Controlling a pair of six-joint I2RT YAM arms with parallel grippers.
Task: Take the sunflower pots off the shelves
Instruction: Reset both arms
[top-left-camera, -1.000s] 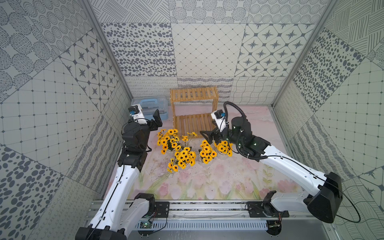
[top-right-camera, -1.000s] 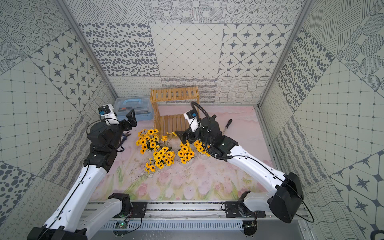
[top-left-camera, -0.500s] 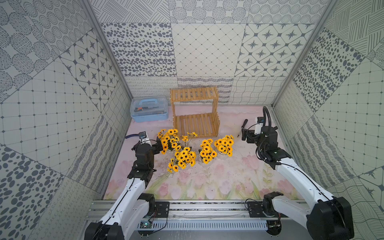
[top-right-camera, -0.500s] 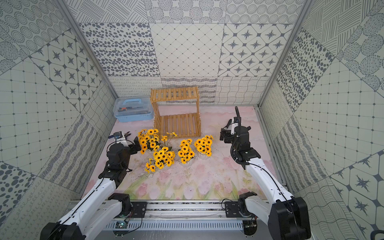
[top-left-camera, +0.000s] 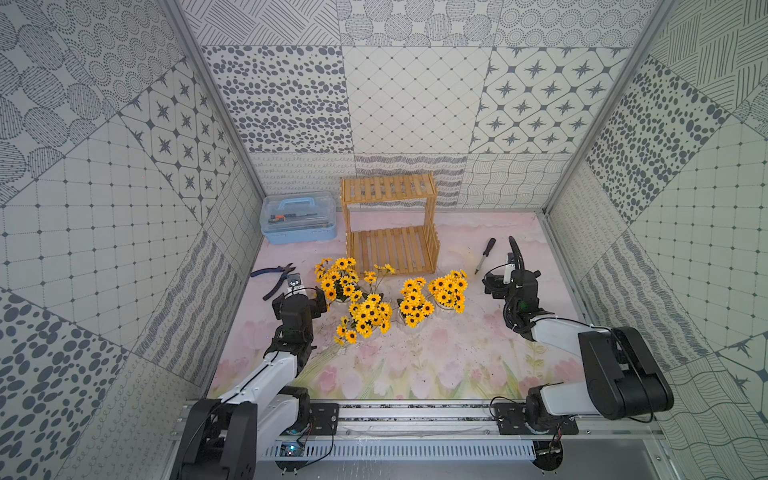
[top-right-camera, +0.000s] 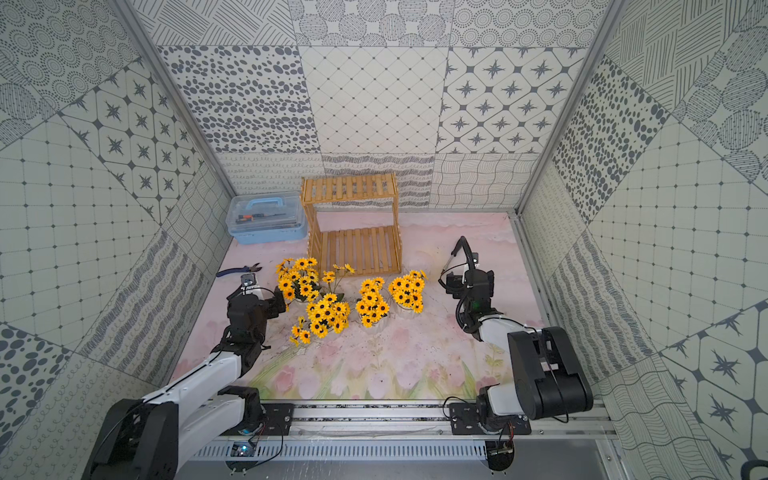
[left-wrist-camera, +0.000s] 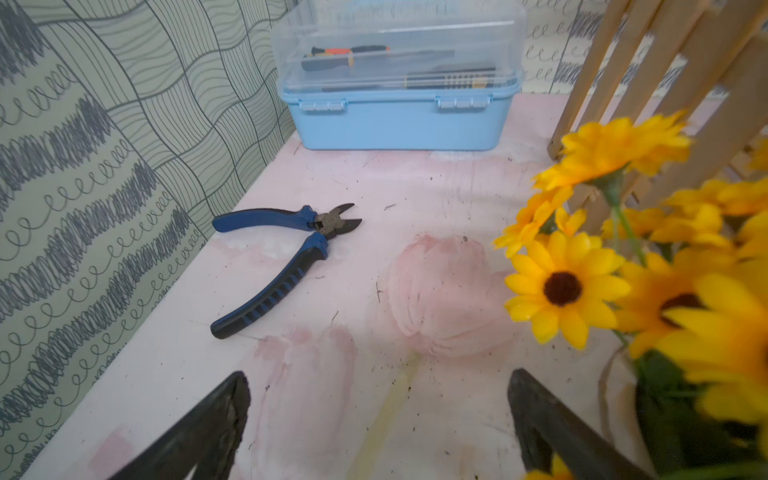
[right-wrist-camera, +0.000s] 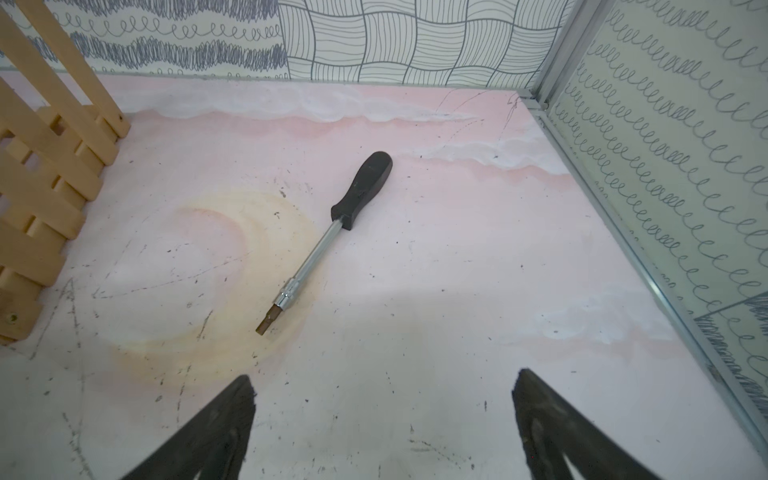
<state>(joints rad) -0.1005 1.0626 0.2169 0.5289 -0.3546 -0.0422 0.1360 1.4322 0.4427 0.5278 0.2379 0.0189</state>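
Four small white sunflower pots (top-left-camera: 368, 316), their yellow, dark-centred artificial blooms hiding most of the ceramic from above, stand clustered on the pink, flower-printed surface (top-left-camera: 415, 365). All four are off the two-tier light wooden slatted shelves (top-left-camera: 390, 247) and sit just in front of the lower tier, in a loose row that runs across the middle of the surface in both top views.

The robot's left hand (top-left-camera: 320, 300) hovers low beside the leftmost bunch. Its dark fingers (left-wrist-camera: 224, 415) are spread wide with nothing between them, and blooms crowd close against one finger in the left wrist view. The right hand (top-left-camera: 492, 286) hangs near the rightmost bunch but apart from it, likewise spread open and empty over the scuffed surface.

Blue-and-black-handled cutting pliers (left-wrist-camera: 286, 257) lie on the surface ahead of the left hand. Behind them, against the patterned back wall and beside the shelves, sits a light blue plastic toolbox with a clear lid (top-left-camera: 297, 220). On the far side of the shelves a black-handled screwdriver with a silver shaft (right-wrist-camera: 328, 237) lies on the surface ahead of the right hand.
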